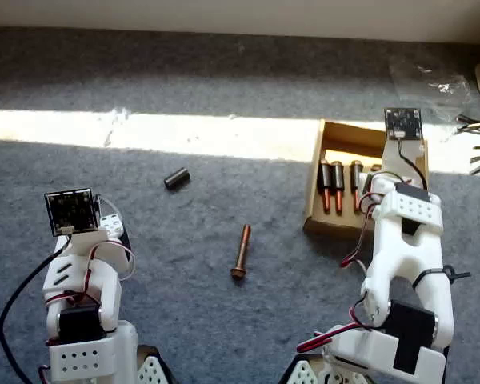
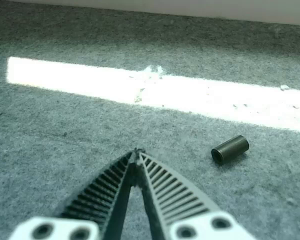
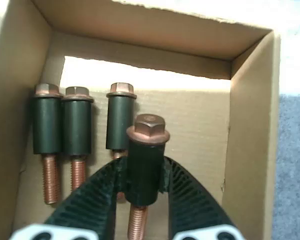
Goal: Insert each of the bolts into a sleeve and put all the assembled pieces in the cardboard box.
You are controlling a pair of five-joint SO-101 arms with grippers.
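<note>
Currently, an assembled piece [image 3: 146,160] (copper-coloured bolt in a dark sleeve) is gripped by the right gripper [image 3: 142,170] w/ both fingers clamped on the sleeve part. It is held over the inside of the cardboard box [image 3: 250,125], bolt head pointing away from the wrist; whether it touches the box floor can't be told. Three more assembled pieces [image 3: 76,132] are laid side by side on the box floor toward one wall, heads all the same way. The two nearest the wall are touching; the third is just beside them. The left gripper [image 2: 137,154] is seen pinched closed w/ nothing between its fingers, low over the grey carpet [image 2: 50,130]. A loose sleeve [image 2: 230,150] is lying on its side on the carpet near that gripper, just short of a band of sunlight [image 2: 200,97]. A bare bolt [image 1: 242,250] is lying on the carpet approx. midway between the two arms, well apart from the loose sleeve and outside the box.
</note>
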